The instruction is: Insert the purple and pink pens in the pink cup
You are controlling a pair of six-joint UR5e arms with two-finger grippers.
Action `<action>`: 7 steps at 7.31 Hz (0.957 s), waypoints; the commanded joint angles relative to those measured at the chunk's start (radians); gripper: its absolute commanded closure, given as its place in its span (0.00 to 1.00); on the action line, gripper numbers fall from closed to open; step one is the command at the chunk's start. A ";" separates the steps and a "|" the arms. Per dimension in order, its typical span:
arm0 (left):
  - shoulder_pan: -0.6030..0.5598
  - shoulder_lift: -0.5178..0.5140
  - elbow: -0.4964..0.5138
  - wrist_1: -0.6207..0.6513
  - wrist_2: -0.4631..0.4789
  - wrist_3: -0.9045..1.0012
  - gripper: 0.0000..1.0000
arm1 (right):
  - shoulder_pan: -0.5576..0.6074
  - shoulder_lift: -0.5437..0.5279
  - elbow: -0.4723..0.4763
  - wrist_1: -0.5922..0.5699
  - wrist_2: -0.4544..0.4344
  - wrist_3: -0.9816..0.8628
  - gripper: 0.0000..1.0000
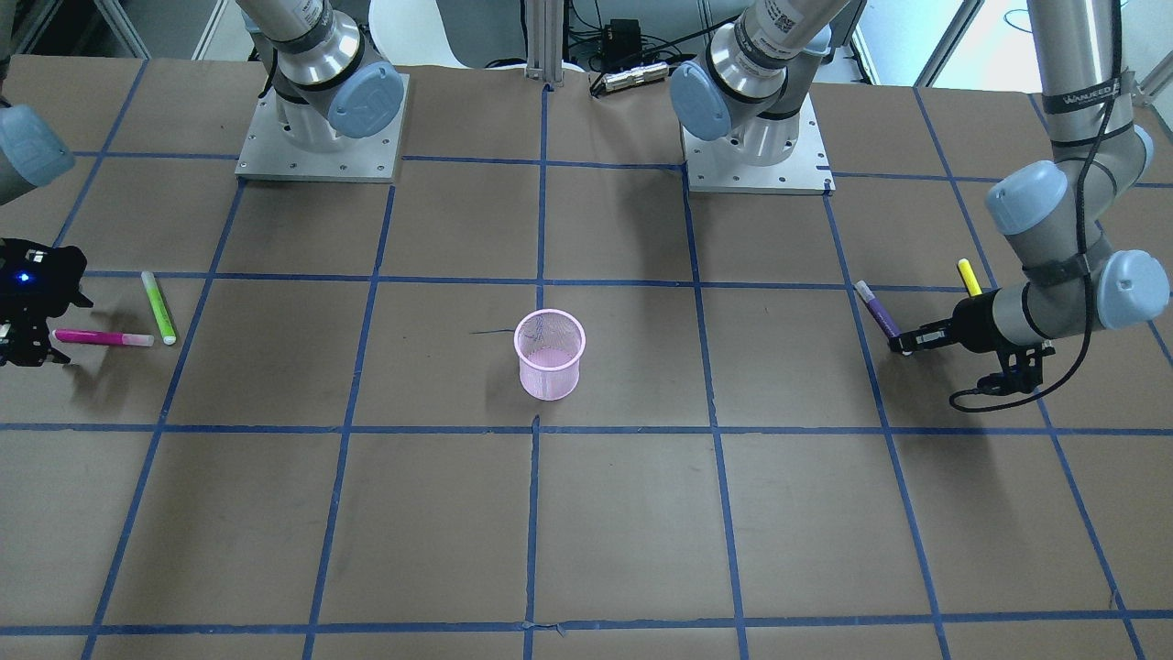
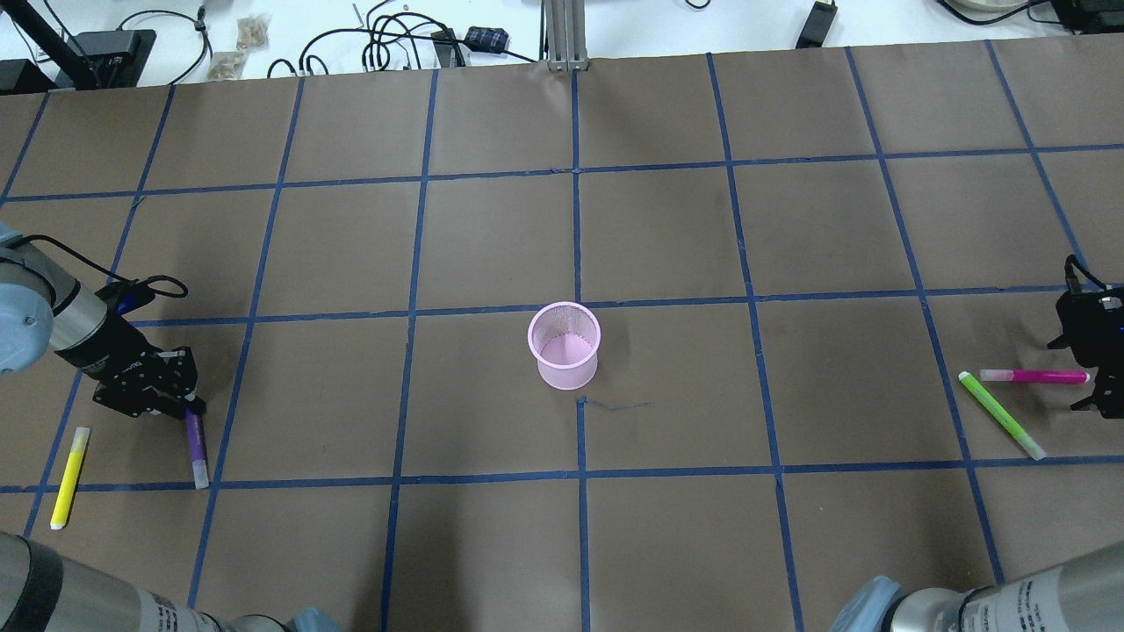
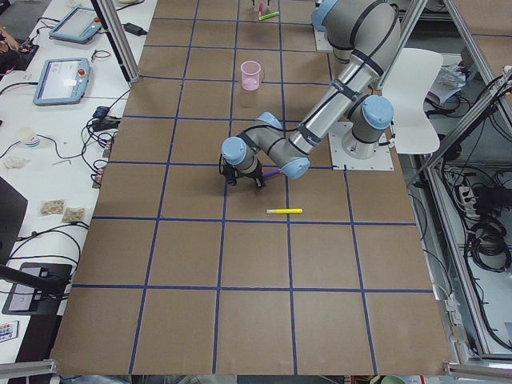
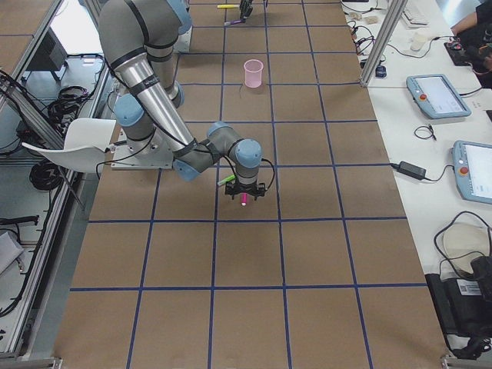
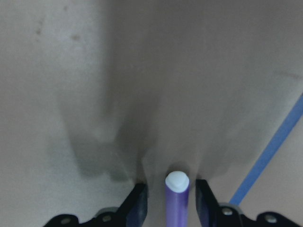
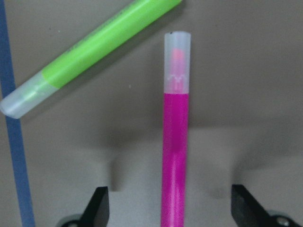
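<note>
The pink mesh cup [image 2: 565, 345] stands upright at the table's middle, also in the front view [image 1: 549, 353]. The purple pen [image 2: 197, 448] lies flat at the left. My left gripper [image 2: 184, 409] is low over its far end; in the left wrist view [image 5: 171, 198] the fingers sit close on either side of the pen [image 5: 177, 203] with small gaps, so it is open. The pink pen [image 2: 1036, 377] lies flat at the far right. My right gripper [image 2: 1087, 392] is wide open around its end, as the right wrist view [image 6: 170, 208] shows with the pen [image 6: 175, 156] centred.
A green pen [image 2: 1001, 415] lies just beside the pink pen, angled, also in the right wrist view [image 6: 104, 52]. A yellow pen [image 2: 68, 477] lies left of the purple pen. Blue tape lines grid the brown table [image 2: 790, 544]. Cables lie along the far edge.
</note>
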 commanded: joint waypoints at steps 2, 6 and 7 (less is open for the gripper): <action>-0.011 0.024 0.004 0.003 0.002 -0.008 1.00 | 0.000 0.000 0.002 -0.002 -0.006 0.005 0.66; -0.059 0.085 0.149 -0.209 0.014 -0.024 1.00 | 0.032 -0.050 -0.049 -0.031 -0.015 0.070 1.00; -0.068 0.096 0.165 -0.230 0.014 -0.032 1.00 | 0.101 -0.069 -0.082 -0.027 -0.025 0.077 1.00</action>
